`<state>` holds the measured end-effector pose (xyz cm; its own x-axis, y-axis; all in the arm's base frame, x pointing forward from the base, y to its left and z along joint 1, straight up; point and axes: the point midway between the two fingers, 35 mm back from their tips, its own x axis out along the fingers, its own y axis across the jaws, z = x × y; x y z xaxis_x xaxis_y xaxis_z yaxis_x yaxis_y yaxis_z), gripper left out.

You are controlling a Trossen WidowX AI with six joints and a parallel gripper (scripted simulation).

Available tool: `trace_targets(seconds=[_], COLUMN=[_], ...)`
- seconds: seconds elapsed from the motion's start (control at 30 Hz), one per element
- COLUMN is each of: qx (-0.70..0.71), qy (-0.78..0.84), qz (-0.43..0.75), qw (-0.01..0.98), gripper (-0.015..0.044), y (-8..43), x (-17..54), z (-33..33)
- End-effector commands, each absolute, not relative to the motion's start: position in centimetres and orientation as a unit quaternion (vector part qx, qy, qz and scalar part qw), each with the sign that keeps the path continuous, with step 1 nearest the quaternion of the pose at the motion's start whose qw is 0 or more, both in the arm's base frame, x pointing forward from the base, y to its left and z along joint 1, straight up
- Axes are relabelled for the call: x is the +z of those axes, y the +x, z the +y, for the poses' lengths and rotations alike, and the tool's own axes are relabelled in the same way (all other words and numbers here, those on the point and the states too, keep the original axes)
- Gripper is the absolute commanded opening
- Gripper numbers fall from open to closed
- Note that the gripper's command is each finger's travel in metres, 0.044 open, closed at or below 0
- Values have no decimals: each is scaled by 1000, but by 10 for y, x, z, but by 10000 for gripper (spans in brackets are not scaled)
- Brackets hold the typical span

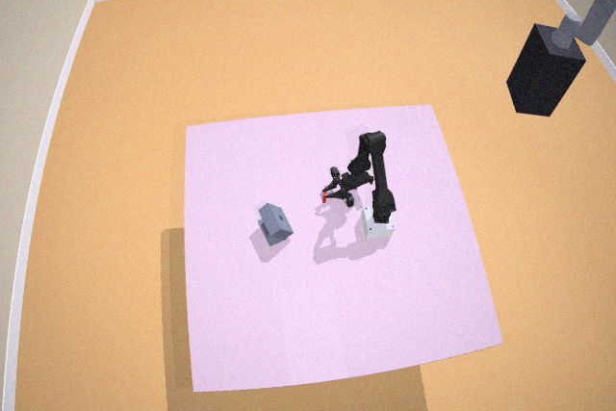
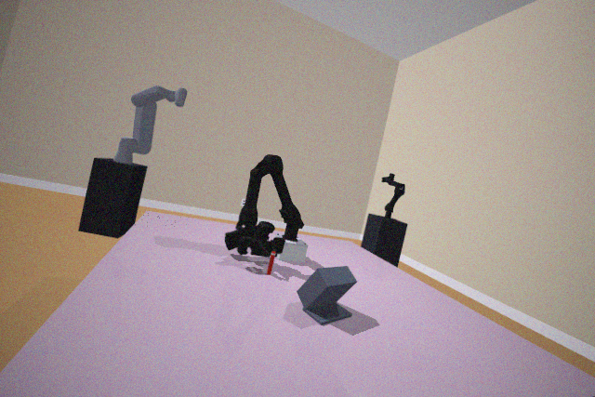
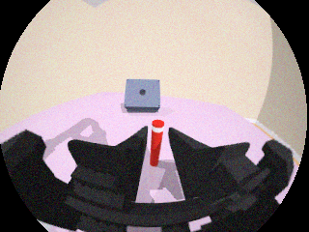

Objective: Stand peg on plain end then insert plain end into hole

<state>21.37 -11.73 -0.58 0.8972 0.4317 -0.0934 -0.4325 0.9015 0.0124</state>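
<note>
The red peg [image 1: 324, 198] [image 2: 271, 265] [image 3: 155, 151] stands upright on the table, with its white band near the top and its plain end down. My gripper [image 1: 325, 193] [image 3: 157, 130] is open a little. Its fingertips are on either side of the peg's upper part, with a gap to each side in the wrist view. The sloped grey-blue panel [image 1: 276, 229] [image 2: 327, 281] [image 3: 132, 101] stands beyond the peg, apart from it. Its hole [image 1: 281, 218] [image 3: 142, 92] faces the robot's side and looks empty; the exterior view does not show it.
The pink table [image 1: 338, 317] [image 2: 191, 335] bears the arm's white base [image 1: 378, 231] [image 2: 294, 251], to the right of the panel in the top view. A grey arm on a black pedestal [image 1: 542, 73] [image 2: 112, 198] stands off the table. Another black pedestal [image 2: 384, 239] with a small arm is behind.
</note>
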Motion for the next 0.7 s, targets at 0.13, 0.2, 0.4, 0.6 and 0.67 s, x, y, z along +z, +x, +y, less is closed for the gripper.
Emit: trace_targets(seconds=[0.13, 0.2, 0.4, 0.6, 0.67], qx=[222, 222, 222, 222, 222], qy=[-5, -5, -5, -5, -5], qz=[47, 47, 47, 47, 47], qw=[974, 974, 974, 974, 974], gripper=[235, 288, 440, 440, 440], y=[214, 214, 214, 214, 214], x=[-6, -6, -6, -6, -6], z=[-117, -117, -117, -117, -117])
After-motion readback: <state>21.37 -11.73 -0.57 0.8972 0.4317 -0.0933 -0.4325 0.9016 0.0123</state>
